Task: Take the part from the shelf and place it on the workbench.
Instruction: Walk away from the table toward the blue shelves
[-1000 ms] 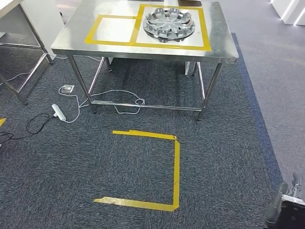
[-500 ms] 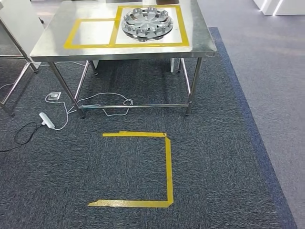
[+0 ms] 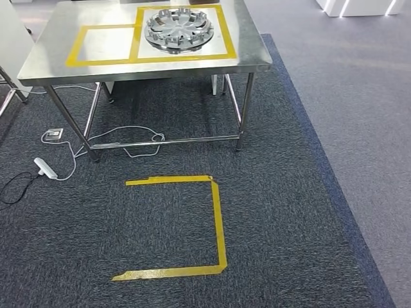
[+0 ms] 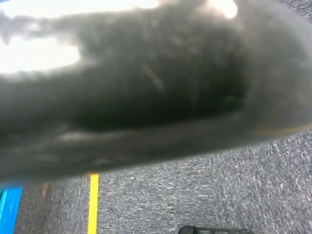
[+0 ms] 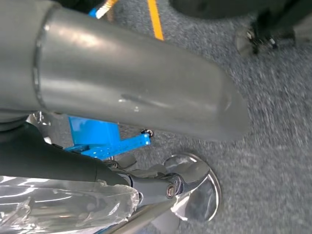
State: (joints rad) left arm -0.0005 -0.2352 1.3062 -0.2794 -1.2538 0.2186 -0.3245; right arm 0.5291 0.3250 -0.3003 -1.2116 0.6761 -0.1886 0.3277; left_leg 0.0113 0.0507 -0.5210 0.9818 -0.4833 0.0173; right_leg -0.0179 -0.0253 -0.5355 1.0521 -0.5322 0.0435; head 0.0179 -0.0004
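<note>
Shiny chrome part in the right hand, away from the workbench

The shiny chrome part [image 5: 191,192], partly in clear plastic wrap, is over dark grey carpet, gripped by the right hand [image 5: 121,97] with dark fingers [image 5: 55,161] lying across it. On the stainless steel workbench [image 3: 53,38] rests a round silver wheel cover [image 3: 178,29] inside a yellow tape frame. The left hand [image 4: 147,97] is a dark blur, so I cannot tell how it is set.

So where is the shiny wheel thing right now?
In the head view the wheel cover lies on the steel table, inside the right-hand yellow tape square, beside a smaller taped square to its left.
</note>
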